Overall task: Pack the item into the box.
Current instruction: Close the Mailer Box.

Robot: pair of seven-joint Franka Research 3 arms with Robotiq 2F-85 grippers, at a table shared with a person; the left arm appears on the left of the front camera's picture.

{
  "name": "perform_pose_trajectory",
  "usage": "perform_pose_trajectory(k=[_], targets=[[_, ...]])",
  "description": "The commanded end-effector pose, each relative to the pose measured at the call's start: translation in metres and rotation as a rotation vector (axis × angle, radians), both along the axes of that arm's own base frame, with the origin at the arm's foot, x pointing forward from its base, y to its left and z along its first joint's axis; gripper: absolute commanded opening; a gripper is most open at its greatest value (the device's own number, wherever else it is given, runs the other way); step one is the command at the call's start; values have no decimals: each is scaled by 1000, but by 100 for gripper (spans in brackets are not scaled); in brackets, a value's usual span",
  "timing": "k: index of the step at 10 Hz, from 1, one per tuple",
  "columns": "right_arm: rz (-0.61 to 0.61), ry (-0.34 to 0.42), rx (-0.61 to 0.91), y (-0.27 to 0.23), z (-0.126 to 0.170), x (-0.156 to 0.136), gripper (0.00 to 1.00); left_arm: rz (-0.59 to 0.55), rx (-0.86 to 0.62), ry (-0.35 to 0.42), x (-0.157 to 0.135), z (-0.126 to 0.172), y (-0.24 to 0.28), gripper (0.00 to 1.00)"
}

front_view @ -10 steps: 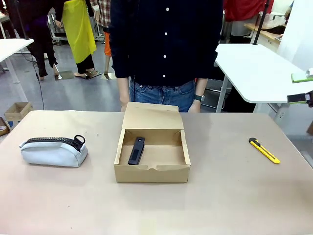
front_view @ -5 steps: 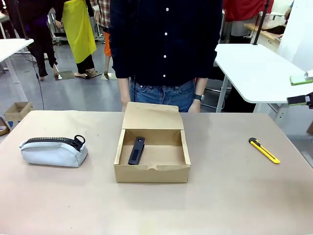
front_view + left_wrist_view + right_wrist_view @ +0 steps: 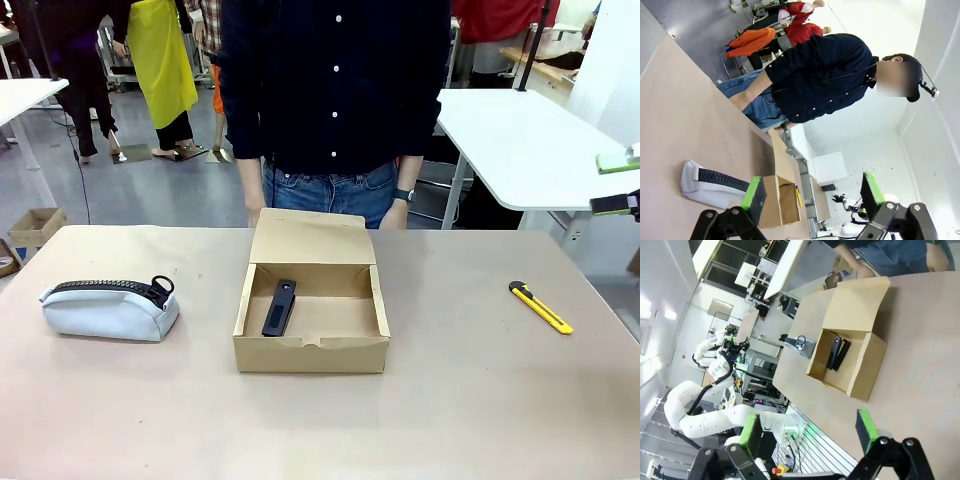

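The black stapler (image 3: pixel 279 307) lies flat inside the open brown cardboard box (image 3: pixel 310 352), toward its left side, lengthwise front to back. The box's flap lid (image 3: pixel 314 237) stands up at the far side, close to the person. In the right wrist view the stapler (image 3: pixel 834 353) rests in the box (image 3: pixel 862 373) well beyond my right gripper (image 3: pixel 810 427), which is open and holds nothing. My left gripper (image 3: pixel 812 192) is open too, held above the table, with the box (image 3: pixel 782 201) seen small between its fingers.
A light-blue zip pouch (image 3: pixel 110 307) lies at the table's left. A yellow-and-black utility knife (image 3: pixel 540 307) lies at the right. A person in a dark shirt (image 3: pixel 335 90) stands at the far edge behind the box, hands down.
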State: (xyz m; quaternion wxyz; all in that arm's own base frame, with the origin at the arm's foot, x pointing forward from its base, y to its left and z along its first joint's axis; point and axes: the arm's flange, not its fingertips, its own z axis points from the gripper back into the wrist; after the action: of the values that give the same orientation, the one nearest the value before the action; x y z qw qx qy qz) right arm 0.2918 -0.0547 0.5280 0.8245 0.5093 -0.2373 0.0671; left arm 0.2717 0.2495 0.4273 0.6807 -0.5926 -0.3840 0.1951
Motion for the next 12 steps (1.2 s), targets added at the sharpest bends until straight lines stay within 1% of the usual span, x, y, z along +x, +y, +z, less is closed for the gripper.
perform_pose_trajectory(k=[1,12], targets=[[5,-23,22,1,1,1,100,6,-4,-33,-2,0,-6,100],[5,-23,22,1,1,1,100,6,-4,-33,-2,0,-6,100]])
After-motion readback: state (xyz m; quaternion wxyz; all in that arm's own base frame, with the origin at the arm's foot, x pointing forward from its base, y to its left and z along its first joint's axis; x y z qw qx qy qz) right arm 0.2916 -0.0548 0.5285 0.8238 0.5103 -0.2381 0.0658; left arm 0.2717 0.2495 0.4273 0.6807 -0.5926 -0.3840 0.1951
